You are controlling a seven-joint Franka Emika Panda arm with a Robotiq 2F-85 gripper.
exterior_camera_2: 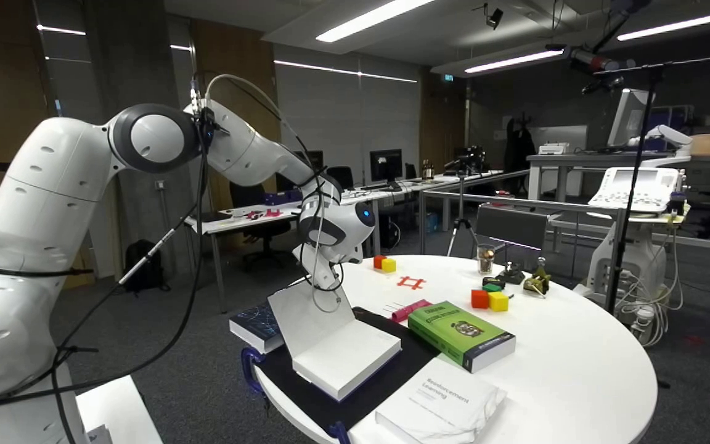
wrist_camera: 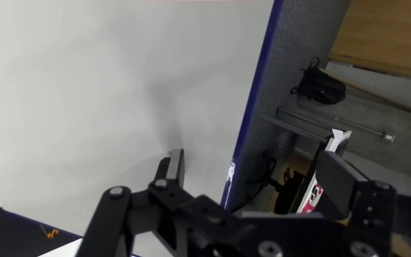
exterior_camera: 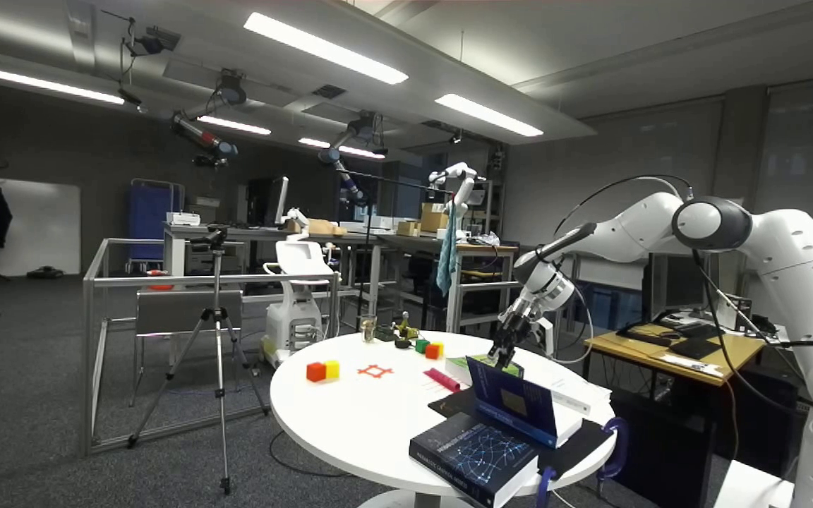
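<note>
Pincer [wrist_camera: 251, 160]: wide, its fingers [wrist_camera: 175, 167] well apart at the raised cover [wrist_camera: 120, 89].
Cover: right at the pincer, tilted up; in the wrist view its pale inside lies behind one finger and its blue edge runs between the two; whether either finger touches it, I cannot tell.
Book [exterior_camera_2: 349, 354]: below the pincer, pages up, joined to that cover and lying on the mat [exterior_camera_2: 315, 404].
Arm [exterior_camera_2: 158, 135]: above the pincer, bent, its end just over it.
Tome [exterior_camera: 477, 451]: lower than the pincer, dark, on the cover's blue outer side, at the rim of the table [exterior_camera: 350, 416].
Green book [exterior_camera_2: 463, 333]: lower than the pincer, on the pages' side of the cover, by the mat's edge.
White book [exterior_camera_2: 441, 401]: also lower than the pincer, past the pages, farther off than the book.
Pink piece [exterior_camera_2: 410, 310]: below the pincer's level, near the green book.
Cubes [exterior_camera_2: 480, 300]: well apart from the pincer, on the table in two groups.
</note>
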